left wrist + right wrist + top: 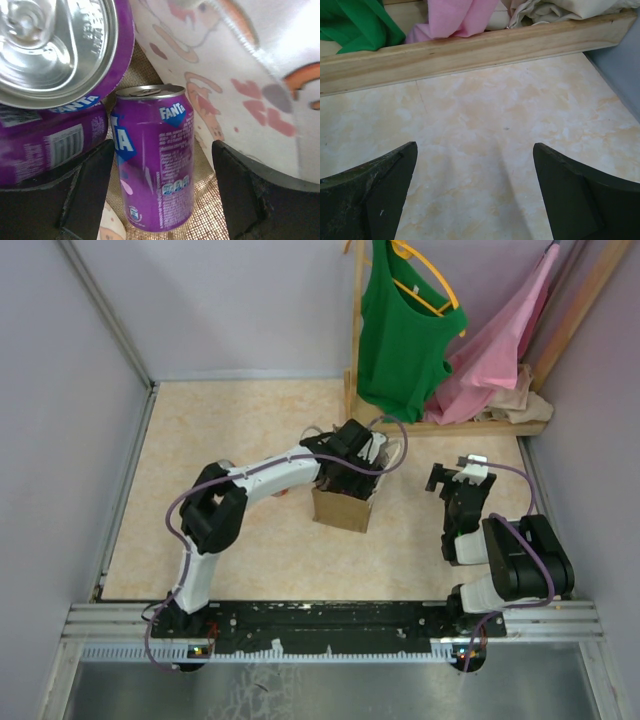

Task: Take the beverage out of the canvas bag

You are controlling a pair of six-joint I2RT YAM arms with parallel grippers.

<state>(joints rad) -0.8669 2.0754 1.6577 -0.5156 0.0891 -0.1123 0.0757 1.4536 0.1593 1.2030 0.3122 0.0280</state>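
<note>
The tan canvas bag (340,508) stands upright mid-table, and my left gripper (352,462) reaches down into its mouth. Inside, a purple Fanta can (155,165) lies on its side on the burlap floor (220,215). My left gripper (162,150) is open around that can. The left finger (95,190) is close beside it and the right finger (235,190) stands well apart. A second purple can (55,45) looms at the upper left, silver lid toward the camera. Below it shows another purple can side with a barcode (45,150). My right gripper (475,150) hangs open over bare table, holding nothing.
The bag's white printed lining (240,100) presses in on the right of the lying can. A wooden rack (450,425) at the back right carries a green shirt (400,330) and a pink cloth (500,350). Its base beam (470,50) lies just ahead of my right gripper (452,472). Grey walls enclose the table.
</note>
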